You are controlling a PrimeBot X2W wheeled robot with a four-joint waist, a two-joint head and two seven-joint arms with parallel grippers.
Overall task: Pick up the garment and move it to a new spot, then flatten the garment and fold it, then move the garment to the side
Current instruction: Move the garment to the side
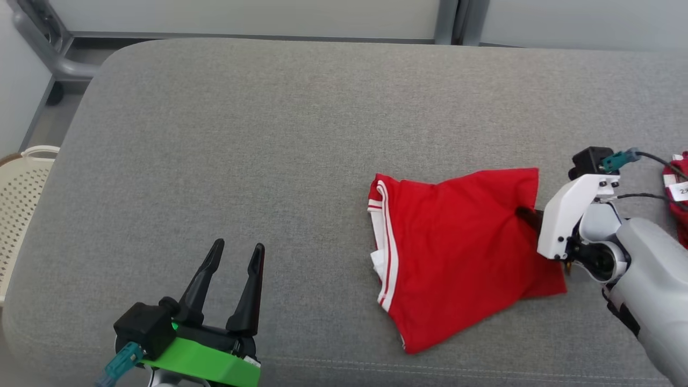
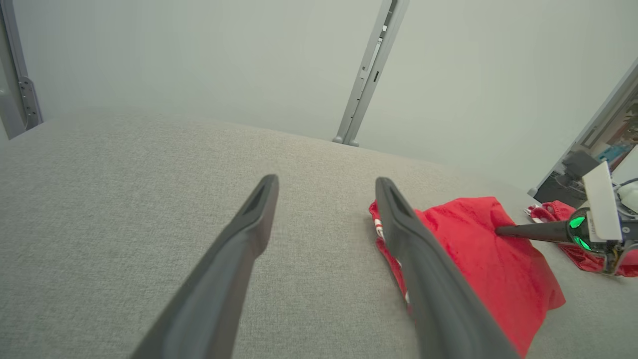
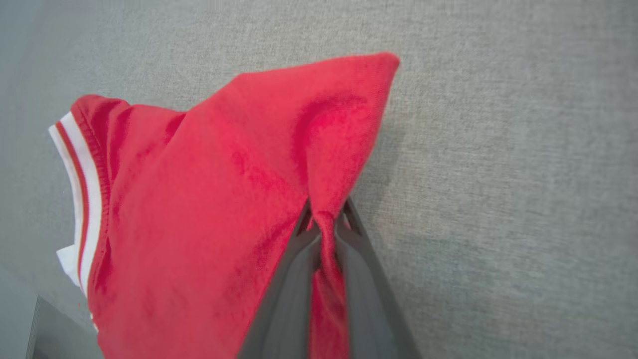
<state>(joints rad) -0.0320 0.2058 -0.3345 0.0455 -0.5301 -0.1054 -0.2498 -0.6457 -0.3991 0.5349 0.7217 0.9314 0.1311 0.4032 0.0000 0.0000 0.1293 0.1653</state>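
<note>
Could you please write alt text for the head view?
The right tool is shut on the right edge of a red fabric garment with white trim lying on a grey upholstered surface. The left tool stands open at lower left, apart from it.

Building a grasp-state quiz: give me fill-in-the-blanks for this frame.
1. The right gripper is ____ on a fold of the red fabric garment with white-striped trim.
2. The left gripper stands ____, holding nothing.
3. The garment lies on a ____ fabric cushion.
Missing: shut; open; grey.
</note>
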